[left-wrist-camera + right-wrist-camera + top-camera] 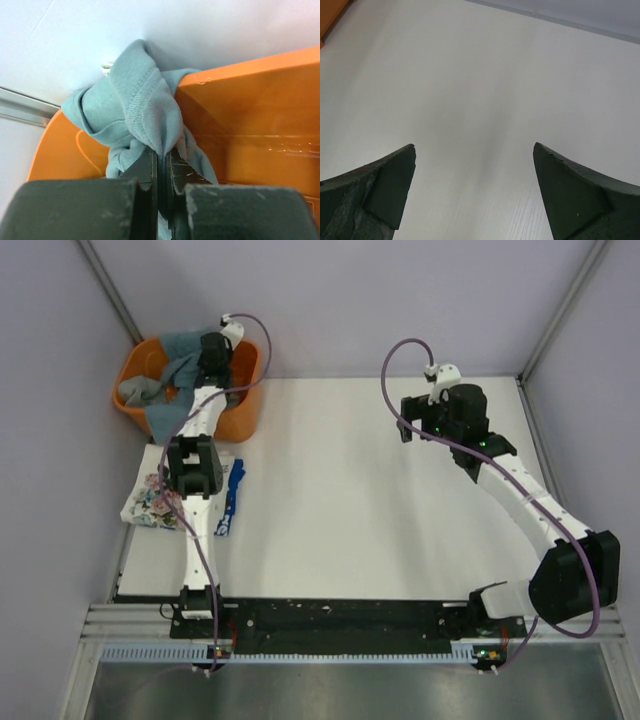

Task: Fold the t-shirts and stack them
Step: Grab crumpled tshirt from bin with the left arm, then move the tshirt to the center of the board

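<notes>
My left gripper (213,353) reaches into the orange tub (240,415) at the back left and is shut on a fold of a dusty blue-grey t-shirt (142,107). In the left wrist view the cloth bunches up from between the closed jaws of the left gripper (163,156). Blue-grey cloth hangs over the tub's rim, and a grey shirt lies in the tub. A folded white floral t-shirt (152,505) lies on the table under the left arm. My right gripper (415,425) is open and empty above the bare table, as the right wrist view (474,160) also shows.
A blue item (231,498) lies beside the floral shirt. The white table (350,500) is bounded by grey walls on the left, back and right. The tub's corner (330,15) shows at the far left of the right wrist view.
</notes>
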